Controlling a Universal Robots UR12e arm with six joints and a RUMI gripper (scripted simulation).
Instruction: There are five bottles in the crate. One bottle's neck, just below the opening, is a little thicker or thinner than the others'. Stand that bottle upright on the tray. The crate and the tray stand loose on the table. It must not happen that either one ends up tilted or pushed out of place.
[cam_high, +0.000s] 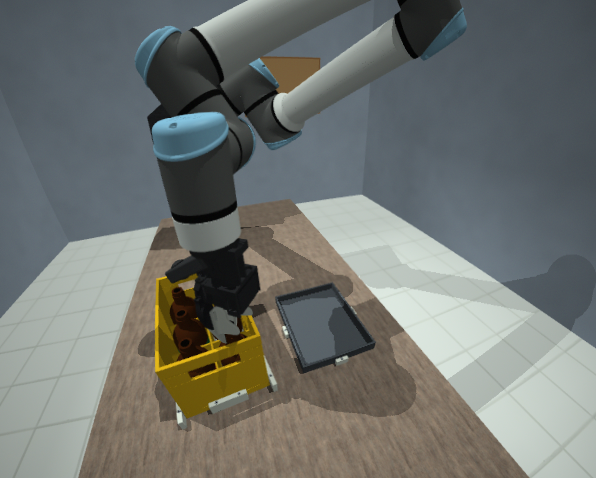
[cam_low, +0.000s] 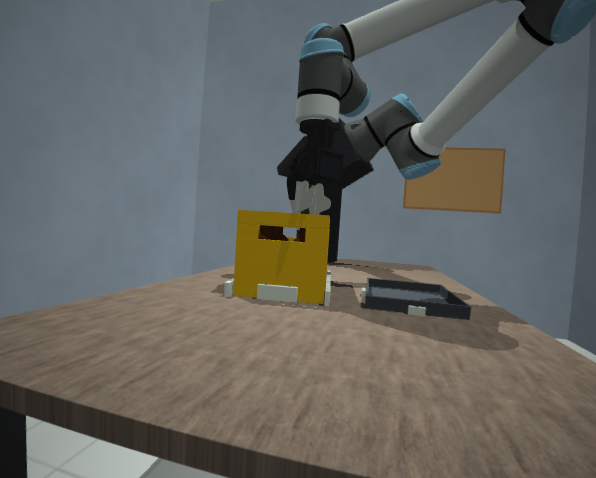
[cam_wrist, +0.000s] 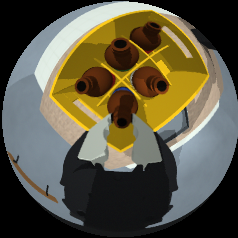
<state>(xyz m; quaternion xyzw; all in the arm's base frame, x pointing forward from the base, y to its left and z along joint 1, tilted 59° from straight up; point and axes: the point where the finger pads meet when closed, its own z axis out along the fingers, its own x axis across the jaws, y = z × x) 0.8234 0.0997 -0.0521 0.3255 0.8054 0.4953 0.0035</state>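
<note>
The yellow crate holds five brown bottles. My gripper points down at the crate's tray-side part, its pale fingers closed around the neck of the bottle nearest it. That bottle is still inside the crate. Four other bottles, such as those at the wrist view's top and left, stand free of the fingers. Which neck differs in thickness I cannot tell. The dark tray lies flat, right of the crate, with no bottle on it.
Thin yellow dividers cross inside the crate, and its walls rise around the bottles. Small white blocks sit along the crate's foot, others at the tray's sides. A gap separates crate and tray.
</note>
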